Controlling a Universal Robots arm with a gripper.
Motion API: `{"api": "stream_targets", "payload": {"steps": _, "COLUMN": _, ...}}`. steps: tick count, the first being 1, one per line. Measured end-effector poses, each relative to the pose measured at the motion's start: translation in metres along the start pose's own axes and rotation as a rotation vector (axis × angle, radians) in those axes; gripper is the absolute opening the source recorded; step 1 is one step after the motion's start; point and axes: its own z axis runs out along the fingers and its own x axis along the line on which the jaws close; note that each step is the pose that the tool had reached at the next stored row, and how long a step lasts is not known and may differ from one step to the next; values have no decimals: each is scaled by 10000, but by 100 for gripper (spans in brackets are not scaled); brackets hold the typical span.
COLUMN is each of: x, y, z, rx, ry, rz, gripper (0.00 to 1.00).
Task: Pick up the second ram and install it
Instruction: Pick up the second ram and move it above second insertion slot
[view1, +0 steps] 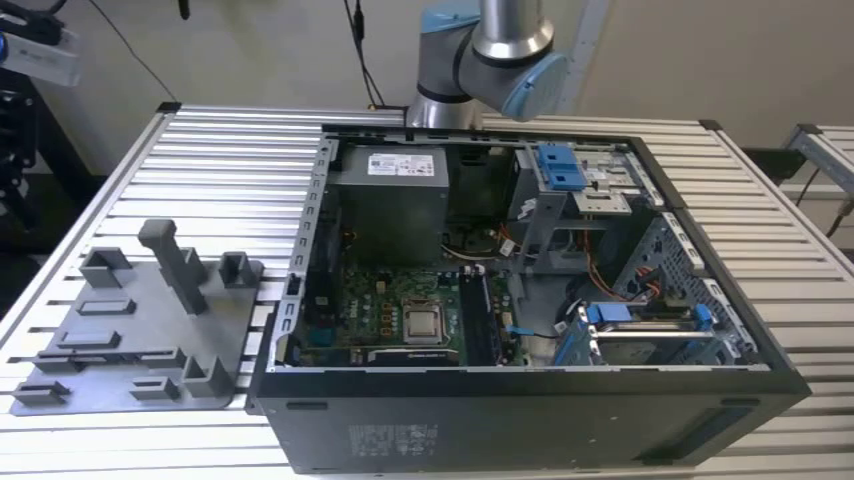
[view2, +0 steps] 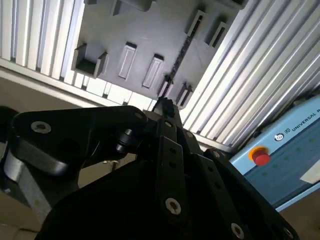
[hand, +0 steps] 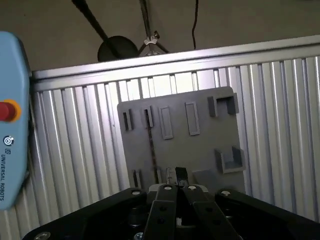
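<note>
In the exterior view, the arm (view1: 487, 60) leaves the picture at its upper edge. A grey fixture plate (view1: 147, 330) lies just beside the open computer case (view1: 534, 420), on the exterior view's left. A memory stick can be made out on the plate here.

In the first wrist view, the second ram (hand: 151, 145) stands on edge in the plate's (hand: 200, 150) slots. It shows as a thin dark line, so its chips and label are hidden. Its long axis runs across the plate toward the gripper (hand: 175, 174), which is closed and empty.

In the second wrist view, the ram's (view2: 177, 62) near end is hidden behind the gripper (view2: 162, 106). A blue pendant (view2: 285, 150) off the plate carries white print.
</note>
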Motion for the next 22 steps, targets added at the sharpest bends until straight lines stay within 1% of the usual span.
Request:
{"api": "stream_targets", "payload": {"steps": 3, "x": 0, "y": -1, "z": 13, "rx": 10, "ry": 23, "rz": -539, "gripper": 11}}
{"api": "stream_targets", "payload": {"steps": 4, "x": 0, "y": 0, "z": 15, "rx": 24, "ry": 31, "rz": -725, "gripper": 11}}
{"api": "stream_targets", "payload": {"steps": 6, "x": 0, "y": 0, "z": 20, "rx": 82, "ry": 39, "rz": -1041, "gripper": 11}}
{"api": "stream_targets", "payload": {"steps": 13, "x": 0, "y": -1, "z": 21, "rx": 97, "ry": 39, "rz": -1084, "gripper": 11}}
{"api": "stream_targets", "payload": {"steps": 15, "x": 0, "y": -1, "z": 21, "rx": 98, "ry": 39, "rz": -1085, "gripper": 12}}
{"api": "stream_targets", "payload": {"steps": 17, "x": 0, "y": -1, "z": 21, "rx": 99, "ry": 39, "rz": -1085, "gripper": 24}}
{"api": "stream_targets", "payload": {"steps": 18, "x": 0, "y": -1, "z": 21, "rx": 100, "ry": 39, "rz": -1085, "gripper": 24}}
{"api": "stream_targets", "payload": {"steps": 19, "x": 0, "y": -1, "z": 21, "rx": 100, "ry": 39, "rz": -1086, "gripper": 30}}
{"api": "stream_targets", "payload": {"steps": 20, "x": 0, "y": -1, "z": 20, "rx": 101, "ry": 40, "rz": -1086, "gripper": 30}}
{"api": "stream_targets", "payload": {"steps": 21, "x": 0, "y": -1, "z": 21, "rx": 102, "ry": 39, "rz": -1086, "gripper": 36}}
{"api": "stream_targets", "payload": {"steps": 22, "x": 0, "y": -1, "z": 21, "rx": 102, "ry": 39, "rz": -1086, "gripper": 36}}
